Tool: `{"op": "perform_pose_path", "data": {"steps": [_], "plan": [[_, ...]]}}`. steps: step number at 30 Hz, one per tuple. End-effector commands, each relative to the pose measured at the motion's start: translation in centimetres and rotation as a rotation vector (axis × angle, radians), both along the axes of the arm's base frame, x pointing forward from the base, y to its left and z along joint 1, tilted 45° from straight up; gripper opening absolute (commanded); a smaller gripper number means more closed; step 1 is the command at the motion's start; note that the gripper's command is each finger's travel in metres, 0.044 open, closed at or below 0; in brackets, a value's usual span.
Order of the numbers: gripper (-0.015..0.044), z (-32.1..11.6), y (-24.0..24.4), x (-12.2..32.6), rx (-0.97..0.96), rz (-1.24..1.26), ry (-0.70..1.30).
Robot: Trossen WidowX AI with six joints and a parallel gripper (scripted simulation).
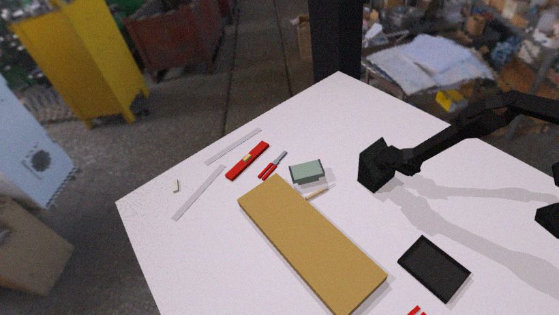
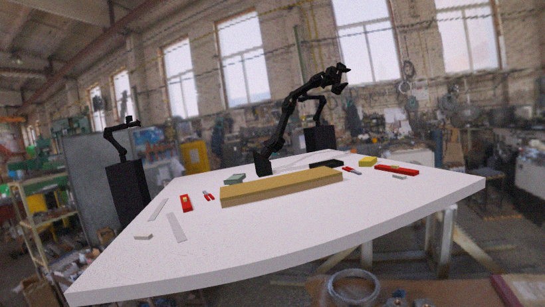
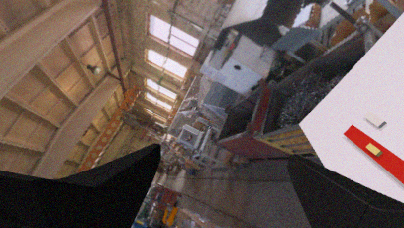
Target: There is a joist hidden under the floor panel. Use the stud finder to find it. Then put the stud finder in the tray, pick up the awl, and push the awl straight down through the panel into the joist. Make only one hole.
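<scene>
Figure: Workbench, one claw (image 1: 545, 194) (image 2: 348, 76) (image 3: 224, 156) spread, holding nothing.

Top view, around one panel (image 1: 313, 244) (image 2: 282, 185): one stud finder (image 1: 307, 171) (image 2: 234, 178) and one awl (image 1: 316, 193) at 12 o'clock; one tray (image 1: 433, 268) (image 2: 326, 163) at 3. The table (image 1: 203, 250) (image 2: 290, 232) (image 3: 361, 94) also bears two red bars (image 1: 238, 168) (image 2: 186, 205) (image 2: 407, 171) (image 3: 391, 166).

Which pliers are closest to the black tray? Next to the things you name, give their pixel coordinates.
The near pliers (image 1: 412, 310) (image 2: 354, 171), right beside the black tray (image 1: 433, 270) (image 2: 326, 164). The other pliers (image 1: 275, 162) (image 2: 206, 193) are far from it, near the green block (image 1: 306, 170) (image 2: 234, 179).
</scene>
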State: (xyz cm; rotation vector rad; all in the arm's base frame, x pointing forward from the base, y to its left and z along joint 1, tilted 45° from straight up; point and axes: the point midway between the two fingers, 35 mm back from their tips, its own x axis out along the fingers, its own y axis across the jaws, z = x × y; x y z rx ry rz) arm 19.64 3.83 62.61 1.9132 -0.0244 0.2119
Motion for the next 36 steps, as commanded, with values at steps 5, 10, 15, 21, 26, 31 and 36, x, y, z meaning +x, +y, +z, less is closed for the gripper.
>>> {"op": "perform_pose_path", "data": {"steps": [5, 10, 15, 21, 26, 31, 36], "plan": [[0.0440, -0.2, -0.2, 1.7, 0.000, -0.029, 0.009], [0.0440, -2.9, 0.2, 5.7, -0.156, -0.072, 0.103], [0.0440, -7.5, -0.2, 11.4, -0.370, -0.111, 0.252], [0.0440, -14.0, -2.2, 17.2, -0.591, -0.115, 0.441], [0.0440, -20.0, -4.9, 20.9, -0.745, -0.083, 0.601], [0.0440, -26.1, -8.2, 23.3, -0.876, -0.019, 0.761], [0.0440, -32.4, -11.8, 24.5, -0.976, 0.078, 0.912]]}}
